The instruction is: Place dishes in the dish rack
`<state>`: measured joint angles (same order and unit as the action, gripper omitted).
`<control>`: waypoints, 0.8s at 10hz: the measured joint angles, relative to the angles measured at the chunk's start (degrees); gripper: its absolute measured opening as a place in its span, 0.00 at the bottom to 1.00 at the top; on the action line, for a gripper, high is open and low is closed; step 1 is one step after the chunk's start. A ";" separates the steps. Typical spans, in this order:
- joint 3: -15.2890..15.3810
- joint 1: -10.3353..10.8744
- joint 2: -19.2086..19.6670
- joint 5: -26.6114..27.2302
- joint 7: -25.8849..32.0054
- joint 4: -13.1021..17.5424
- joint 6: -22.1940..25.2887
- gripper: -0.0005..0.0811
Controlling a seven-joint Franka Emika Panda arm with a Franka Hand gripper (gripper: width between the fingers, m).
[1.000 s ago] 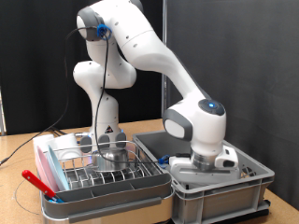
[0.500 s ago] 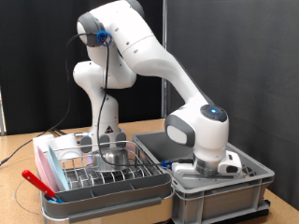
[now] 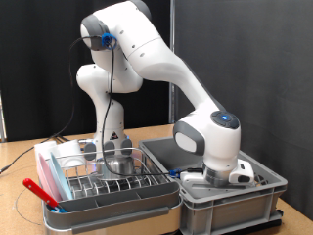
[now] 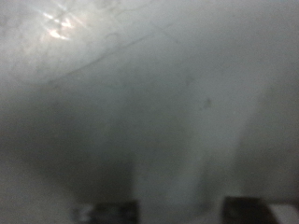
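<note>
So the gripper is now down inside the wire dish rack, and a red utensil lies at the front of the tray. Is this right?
Not quite. The exterior view shows the gripper down inside the grey crate, beside the dish rack. The red utensil does lie at the tray's front.

A robotics lab is indicated — black curtains (image 3: 39,59) are hung behind a wooden tabletop (image 3: 24,166), a white robot arm (image 3: 147,59) is mounted at 12 o'clock, and cables (image 3: 20,162) are trailed at 9 o'clock.

One robot arm (image 3: 156,59), one dish rack (image 3: 108,181), one grey crate (image 3: 230,201), one red utensil (image 3: 39,191)
</note>
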<state>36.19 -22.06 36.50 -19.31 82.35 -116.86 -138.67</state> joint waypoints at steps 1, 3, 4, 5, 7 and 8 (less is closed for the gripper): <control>0.00 -0.04 0.02 0.08 0.48 0.07 0.20 0.16; 1.34 -1.21 0.07 2.21 3.82 0.08 1.33 0.06; 3.37 -2.93 0.18 5.12 7.69 0.09 3.20 0.02; 5.93 -5.20 0.21 7.75 11.99 0.06 4.76 0.02; 9.23 -8.18 -0.17 9.57 15.70 -0.05 5.83 0.01; 9.20 -8.13 -0.89 8.53 15.24 -0.14 5.85 0.01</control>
<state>45.39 -30.19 35.61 -10.77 97.59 -117.00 -132.82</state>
